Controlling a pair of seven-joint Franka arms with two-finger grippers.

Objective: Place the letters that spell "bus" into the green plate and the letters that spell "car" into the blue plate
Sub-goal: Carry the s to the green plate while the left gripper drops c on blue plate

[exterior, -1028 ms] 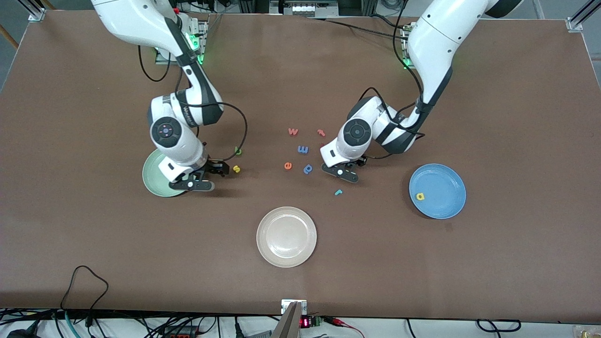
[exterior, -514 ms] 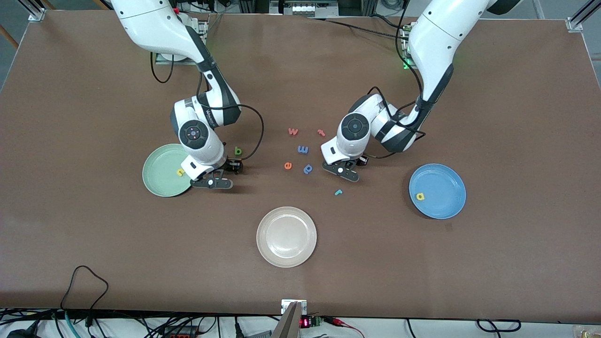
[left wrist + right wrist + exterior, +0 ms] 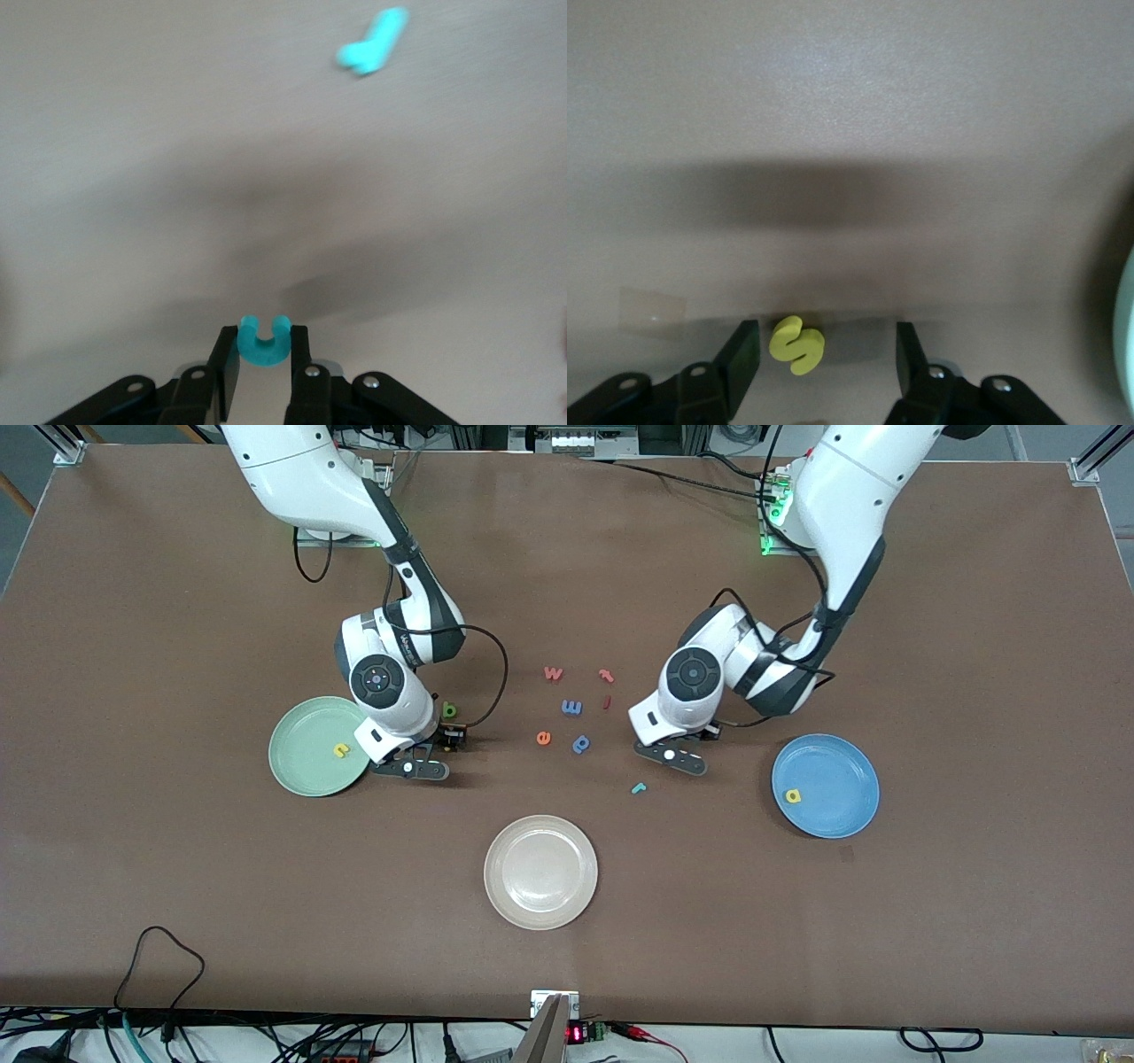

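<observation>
My left gripper [image 3: 264, 347] is shut on the teal "c" [image 3: 264, 341] and holds it just above the table, between the blue "p" [image 3: 581, 743] and the blue plate [image 3: 842, 766]. The yellow "a" [image 3: 794, 796] lies in that plate. The teal "r" [image 3: 638, 787] [image 3: 372, 42] lies on the table close by. My right gripper [image 3: 824, 354] is open and low, one finger on each side of the yellow "s" [image 3: 796, 344], touching neither. This is beside the green plate [image 3: 297, 775], which holds the yellow "u" [image 3: 340, 751]. The green "b" [image 3: 450, 709] lies next to the right wrist.
Loose letters lie mid-table: a red "w" [image 3: 553, 673], a red "t" [image 3: 606, 675], a blue "m" [image 3: 571, 707], a small red piece [image 3: 607, 701] and an orange "e" [image 3: 543, 737]. A white plate [image 3: 540, 872] sits nearer the front camera.
The right gripper has moved off the green plate to the "s", leaving the "u" in the plate, and its fingers have narrowed. The left gripper shut on the "c" and shifted toward the blue plate.
</observation>
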